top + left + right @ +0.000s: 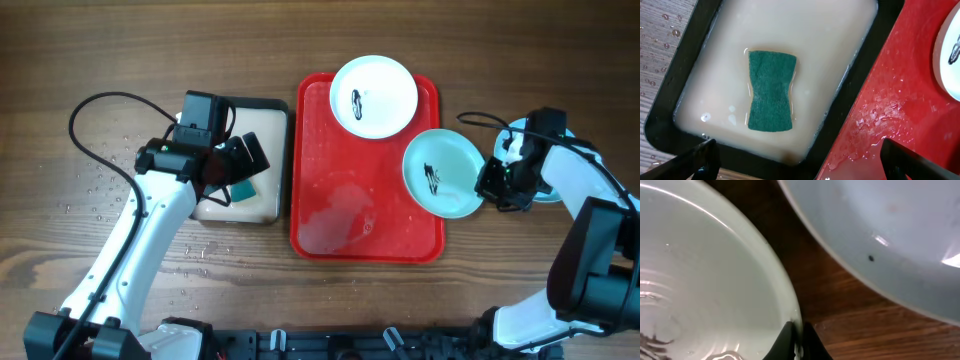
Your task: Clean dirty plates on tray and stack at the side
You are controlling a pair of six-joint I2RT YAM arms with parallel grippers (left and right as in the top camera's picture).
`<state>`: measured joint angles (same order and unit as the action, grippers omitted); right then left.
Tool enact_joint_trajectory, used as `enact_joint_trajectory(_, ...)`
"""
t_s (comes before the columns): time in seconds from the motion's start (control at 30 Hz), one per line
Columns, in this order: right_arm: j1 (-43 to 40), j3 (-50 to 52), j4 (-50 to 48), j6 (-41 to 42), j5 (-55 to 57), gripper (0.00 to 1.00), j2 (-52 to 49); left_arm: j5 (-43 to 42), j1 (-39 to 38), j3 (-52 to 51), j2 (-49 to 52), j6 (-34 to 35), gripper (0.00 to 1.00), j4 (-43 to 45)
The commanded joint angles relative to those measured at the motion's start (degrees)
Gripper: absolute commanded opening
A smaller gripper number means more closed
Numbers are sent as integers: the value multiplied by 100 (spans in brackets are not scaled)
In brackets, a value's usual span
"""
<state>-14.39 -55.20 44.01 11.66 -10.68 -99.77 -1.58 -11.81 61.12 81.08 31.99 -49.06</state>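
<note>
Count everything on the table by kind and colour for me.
white plate: 1
light blue plate: 2, the second off the tray on the wood
red tray: 1
black-rimmed tray: 1
green sponge: 1
Total: 6

Ahead of the spread-apart hand (pixel 799 145), a green sponge (pixel 771 91) lies in cream liquid inside the black-rimmed tray (pixel 687 47). To the hand's right sits the wet red tray (pixel 890 90) carrying a smeared white plate (pixel 949 55).
</note>
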Motion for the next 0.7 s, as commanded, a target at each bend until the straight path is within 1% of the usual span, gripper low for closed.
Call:
enact_joint_trajectory(0.0, 212, 111, 313, -140, -98, 4, 658, -31, 48, 107, -50, -28, 100, -4)
enact_joint_trajectory(0.03, 321, 111, 407, -138, -101, 4, 876, -31, 48, 107, -50, -28, 100, -4)
enact_joint_trajectory(0.1, 894, 111, 636, -46, -116, 4, 1473, -31, 48, 107, -50, -28, 100, -2)
enact_joint_trajectory(0.13, 1224, 111, 699, 269, -103, 4, 1604, -31, 48, 107, -50, -28, 100, 0)
enact_joint_trajectory(0.17, 1543, 111, 743, 658, -92, 4, 1626, -31, 48, 107, -50, -28, 100, 0)
enact_joint_trajectory(0.23, 2262, 188, 704, 1989, -94, 4, 1499, -31, 48, 107, -50, -28, 100, 4)
enact_joint_trajectory(0.33, 3141, 693, 103, 3982, -98, 4, 1410, -28, 48, 107, -50, -28, 100, 4)
enact_joint_trajectory(0.37, 3237, 787, -17, 4201, -162, 4, 1410, -31, 48, 107, -50, -28, 100, 4)
enact_joint_trajectory(0.4, 3329, 857, -179, 4242, -378, 8, 1410, -31, 48, 107, -50, -28, 100, 2)
enact_joint_trajectory(0.43, 3342, 846, -267, 4138, -457, 25, 1419, -31, 48, 107, -50, -28, 100, 0)
enact_joint_trajectory(0.47, 3322, 787, -321, 3840, -448, 28, 1462, -31, 48, 107, -50, -28, 100, 0)
enact_joint_trajectory(0.5, 3276, 645, -358, 3279, -363, 29, 1530, -31, 48, 107, -50, -28, 100, -2)
enact_joint_trajectory(0.53, 3206, 431, -431, 2098, -354, 29, 1613, -33, 48, 107, -50, -28, 100, -4)
enact_joint_trajectory(0.6, 3134, -26, -225, -39, -326, 35, 1674, -33, 42, 31, -39, -28, 100, 0)
enact_joint_trajectory(0.63, 3134, -111, -118, -415, -326, 35, 1674, -26, 42, -55, -24, -28, 100, 35)
enact_joint_trajectory(0.67, 3134, -127, -74, -584, -297, 36, 1674, -26, 42, -216, 57, -24, 100, 144)
